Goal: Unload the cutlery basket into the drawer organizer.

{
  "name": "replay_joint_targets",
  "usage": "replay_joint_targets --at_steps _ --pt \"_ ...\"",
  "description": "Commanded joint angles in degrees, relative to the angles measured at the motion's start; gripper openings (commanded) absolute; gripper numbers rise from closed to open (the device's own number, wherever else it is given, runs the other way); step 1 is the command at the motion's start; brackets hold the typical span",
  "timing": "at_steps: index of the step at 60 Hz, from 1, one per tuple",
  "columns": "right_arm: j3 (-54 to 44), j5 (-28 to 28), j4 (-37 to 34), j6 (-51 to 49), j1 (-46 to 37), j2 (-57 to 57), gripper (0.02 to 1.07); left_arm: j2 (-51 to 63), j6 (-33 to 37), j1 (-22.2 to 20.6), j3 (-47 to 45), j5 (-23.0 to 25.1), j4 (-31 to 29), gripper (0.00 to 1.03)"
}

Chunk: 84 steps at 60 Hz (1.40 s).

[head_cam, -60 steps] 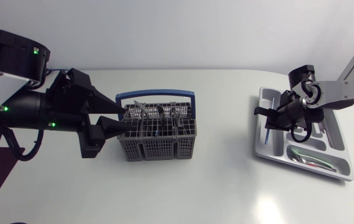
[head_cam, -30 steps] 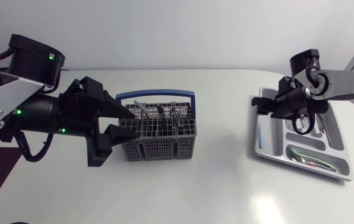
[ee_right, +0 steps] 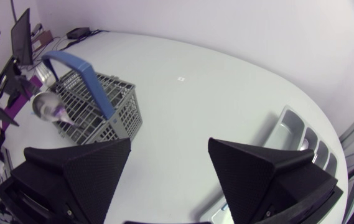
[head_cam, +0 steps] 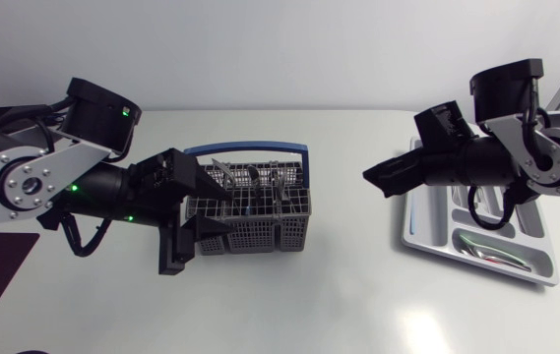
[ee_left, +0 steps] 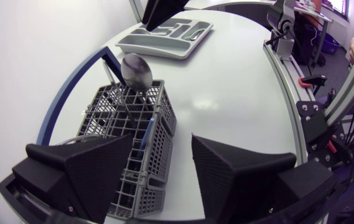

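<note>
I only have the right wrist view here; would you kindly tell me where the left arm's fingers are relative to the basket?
Observer: The left gripper is open, its fingers straddling the cutlery basket at the end farthest from the drawer organizer.
Operator: Thank you; is anything in the organizer yet?
Observer: Yes, its one crosswise compartment holds some cutlery.

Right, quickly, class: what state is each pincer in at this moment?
Left pincer: open, holding nothing, at the cutlery basket.
Right pincer: open, holding nothing.
</note>
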Motion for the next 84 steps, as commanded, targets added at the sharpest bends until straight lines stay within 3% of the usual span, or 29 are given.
replay_joint_targets --at_steps 1,9,15,35,48,58,84 --pt "-2.7 -0.2 0.7 -4.3 1.9 -1.2 0.95 2.7 2.8 -0.5 0.4 -0.3 0.8 0.87" --pt "-4.7 -0.4 0.7 -7.3 4.5 -2.5 0.95 5.5 4.1 -1.0 1.5 -1.5 2.0 0.87" --pt "-6.8 -3.8 1.0 -9.8 5.9 -4.0 0.95 7.1 4.8 -1.0 2.1 -1.6 3.2 0.87" --pt "-13.9 -3.2 4.4 -13.3 12.3 -5.9 0.95 12.0 5.2 -1.2 4.9 -1.6 5.9 0.85" --pt "-14.9 -2.8 5.2 -14.1 12.7 -5.4 0.95 12.3 5.1 -1.7 4.9 -1.6 8.2 0.55" --pt "-15.5 -2.7 5.8 -14.1 12.7 -5.2 0.97 11.6 5.6 -1.8 3.7 -1.5 10.0 0.23" --pt "-15.5 -2.5 5.9 -13.9 13.1 -5.5 0.98 6.0 4.8 -2.3 3.4 -2.6 10.2 0.15"
